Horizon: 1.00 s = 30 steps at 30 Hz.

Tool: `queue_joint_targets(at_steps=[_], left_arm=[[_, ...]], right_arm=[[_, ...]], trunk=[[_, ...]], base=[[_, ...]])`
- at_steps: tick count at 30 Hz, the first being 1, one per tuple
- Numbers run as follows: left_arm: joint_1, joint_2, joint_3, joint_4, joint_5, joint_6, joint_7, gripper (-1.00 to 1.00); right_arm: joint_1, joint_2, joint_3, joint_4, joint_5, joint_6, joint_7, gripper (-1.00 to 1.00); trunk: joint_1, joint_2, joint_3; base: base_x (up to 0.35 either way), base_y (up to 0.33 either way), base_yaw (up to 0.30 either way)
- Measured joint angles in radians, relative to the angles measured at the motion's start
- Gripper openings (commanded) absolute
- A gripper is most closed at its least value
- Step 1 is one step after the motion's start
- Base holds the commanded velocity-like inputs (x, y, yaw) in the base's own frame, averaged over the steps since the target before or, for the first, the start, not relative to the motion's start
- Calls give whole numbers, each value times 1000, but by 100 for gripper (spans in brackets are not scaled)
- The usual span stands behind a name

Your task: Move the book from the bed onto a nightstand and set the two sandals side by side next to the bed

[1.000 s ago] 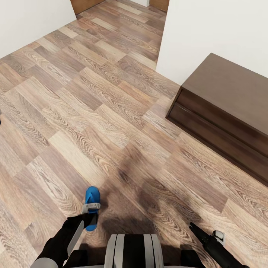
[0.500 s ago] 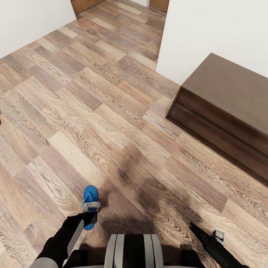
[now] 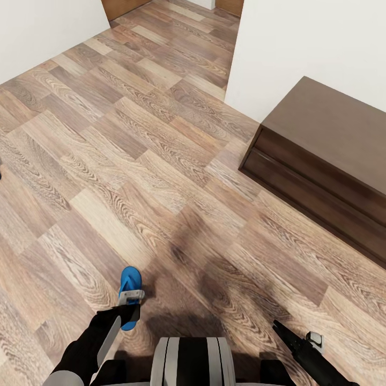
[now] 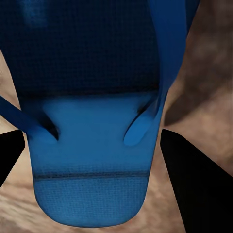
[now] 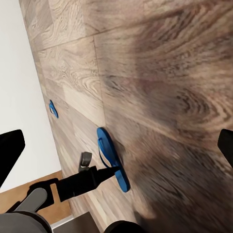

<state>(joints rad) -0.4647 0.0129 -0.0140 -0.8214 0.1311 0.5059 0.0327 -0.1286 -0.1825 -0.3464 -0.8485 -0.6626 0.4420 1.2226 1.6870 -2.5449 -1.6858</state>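
Left gripper (image 3: 130,300) low at the near left of the head view, over a blue sandal (image 3: 130,292) on the wood-plank floor (image 3: 134,161); toe end pointing away, middle hidden under the gripper, heel end showing below. In the left wrist view, sandal (image 4: 92,145) between the two dark fingers (image 4: 194,184), which stand wide to either side with a gap at each edge; whether touching, cannot tell. From the right wrist view, same sandal (image 5: 111,158) flat on the planks under the left gripper (image 5: 86,160), second sandal (image 5: 53,108) well apart, close to a white wall (image 5: 19,87). Right gripper (image 3: 303,340) at the near right, fingers spread wide, nothing between. Dark-brown drawer cabinet (image 3: 321,161) at the right against a white wall (image 3: 311,48); broad bare floor ahead and to the left, doorway opening at the far middle.
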Motion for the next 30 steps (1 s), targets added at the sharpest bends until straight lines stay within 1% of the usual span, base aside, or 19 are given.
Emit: queue_joint_targets(at_steps=[13,19,29,30], left_arm=[[0,3,0,-13,0,8,-1,-100],[0,3,-1,-13,0,11,-1,-100],[0,11,1,-16,3,14,-3,-100],[0,18,3,-16,2,14,-4,-100]], right_arm=[[0,0,0,0,0,0,0,100],[0,0,0,0,0,0,0,100],[0,0,0,1,0,-1,0,100],[0,-1,0,1,0,-1,0,100]], trunk=[[0,0,0],[-3,1,23],[-7,4,62],[-8,4,66]], base=[[0,0,0],[0,0,0],[0,0,0],[0,0,0]])
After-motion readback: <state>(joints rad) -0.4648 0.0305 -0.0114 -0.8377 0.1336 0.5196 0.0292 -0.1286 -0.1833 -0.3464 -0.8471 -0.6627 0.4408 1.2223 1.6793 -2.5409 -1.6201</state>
